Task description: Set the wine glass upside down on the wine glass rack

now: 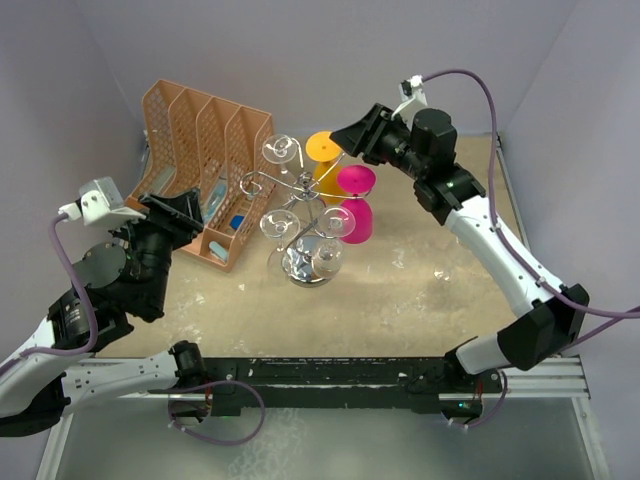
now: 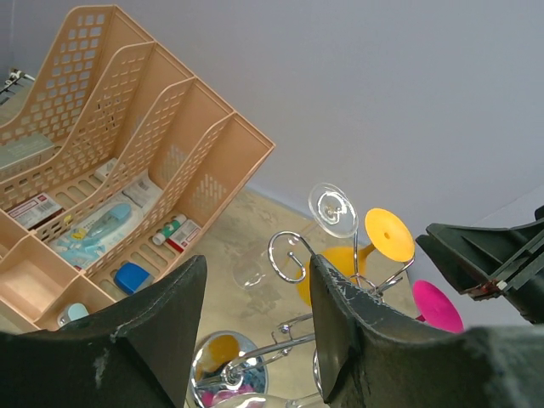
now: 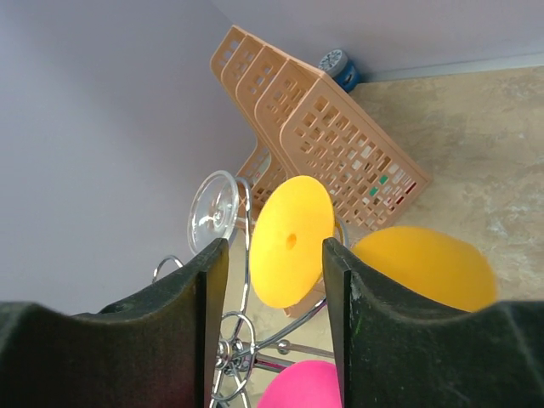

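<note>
Two pincers, both apart: right gripper (image 3: pixel 274 255) flanks yellow wine glass (image 3: pixel 291 240) foot, glass hanging upside down on wine glass rack (image 1: pixel 303 192); left gripper (image 2: pixel 255 285) empty, left of rack.

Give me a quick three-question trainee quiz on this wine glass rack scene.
1. True or false: the left fingers are clamped on a glass.
2. In the right wrist view, whose round foot shows between the right fingers? A) clear wine glass B) opaque yellow wine glass C) magenta wine glass
3. Fill in: in the top view, the orange plastic file organizer stands to the ___ of the chrome wire glass rack.
Key: 1 false; 2 B; 3 left.
</note>
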